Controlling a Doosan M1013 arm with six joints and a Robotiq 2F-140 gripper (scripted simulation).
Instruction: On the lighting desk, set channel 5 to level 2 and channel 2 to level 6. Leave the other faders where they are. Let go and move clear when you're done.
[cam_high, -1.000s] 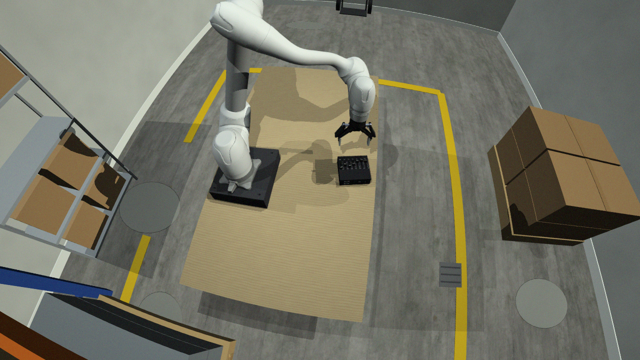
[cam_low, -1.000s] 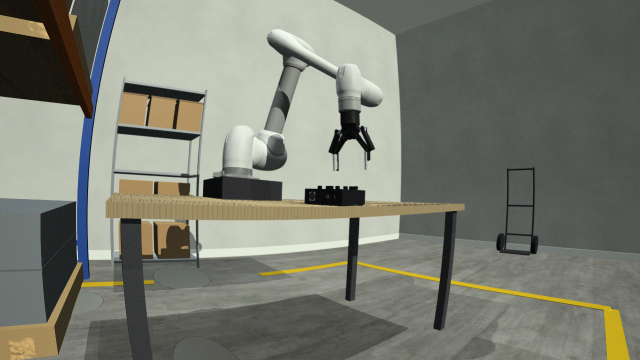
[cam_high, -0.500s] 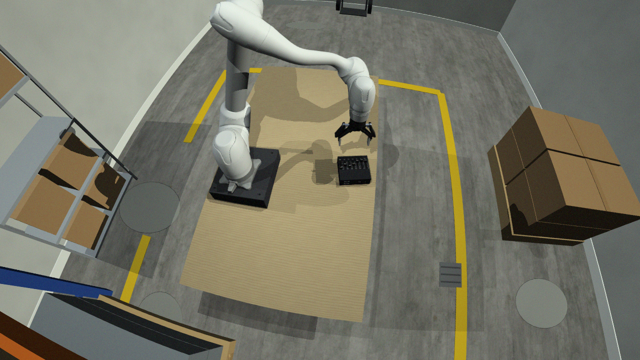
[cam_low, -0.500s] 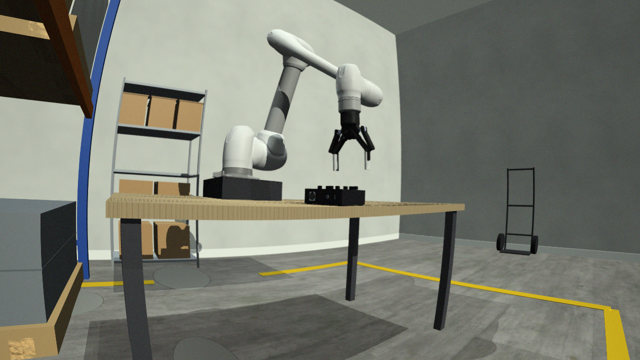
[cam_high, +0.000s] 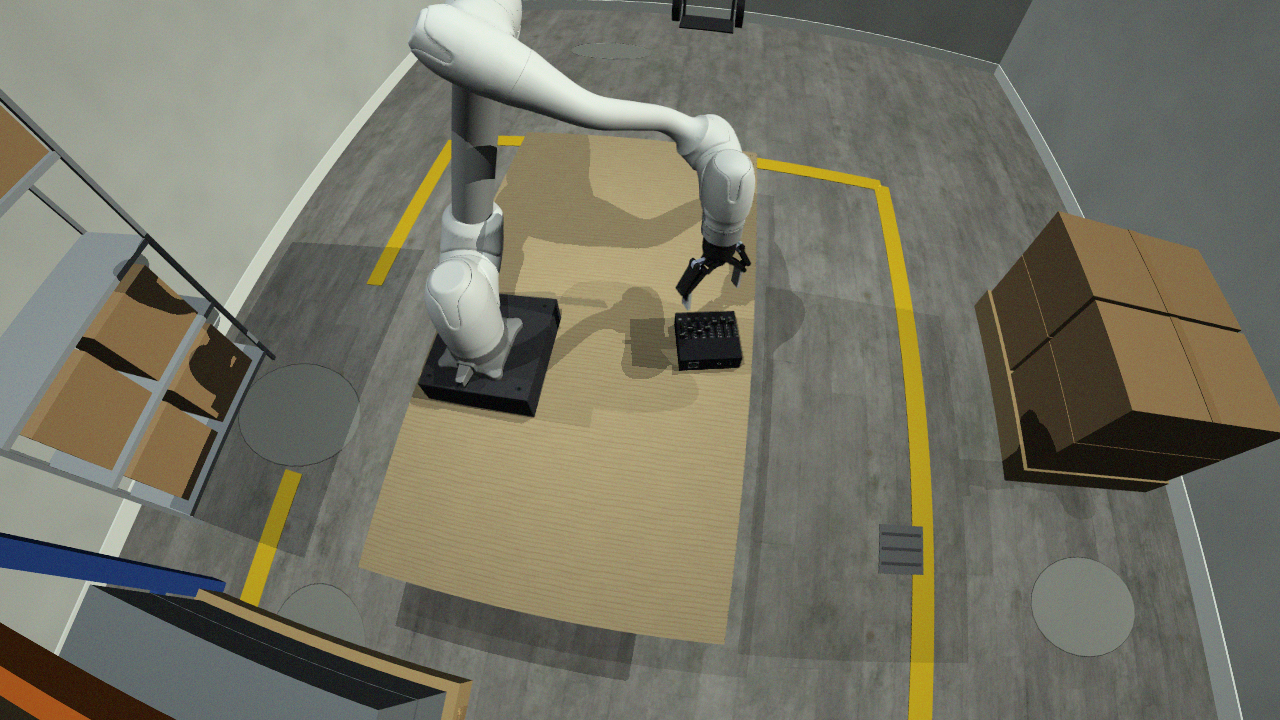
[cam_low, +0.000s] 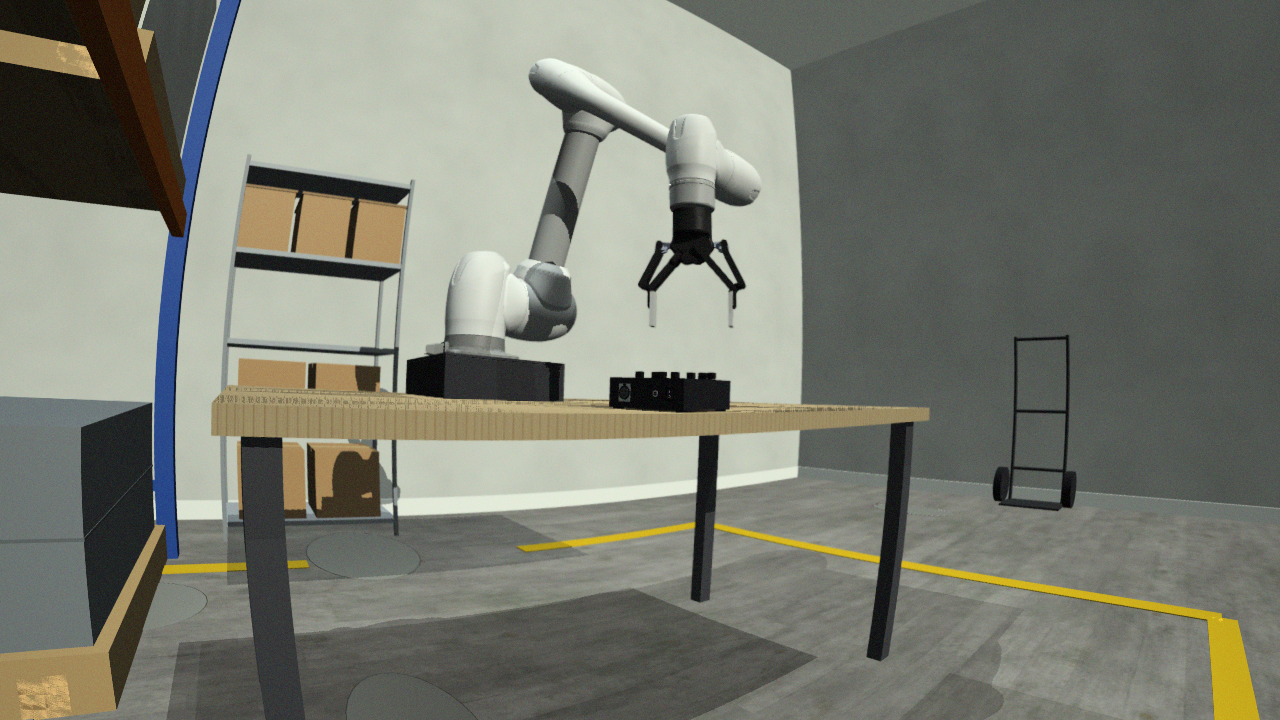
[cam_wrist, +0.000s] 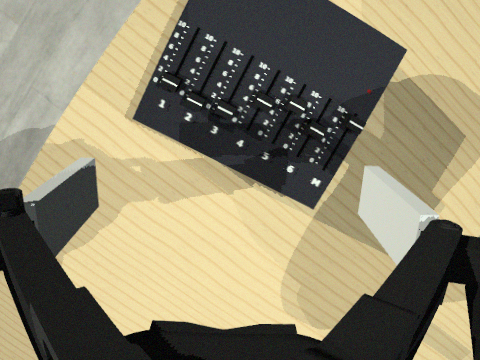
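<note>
Above the desk (cam_wrist: 280, 27) at twelve o'clock, I am holding my claw (cam_low: 690, 315) wide open and empty, lining up for a fader.

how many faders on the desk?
7. They run in one row across the desk, labelled 1 to 6 plus a last one marked M: 1, 2, 3, 4, 5, 6, M. None hidden.
</note>
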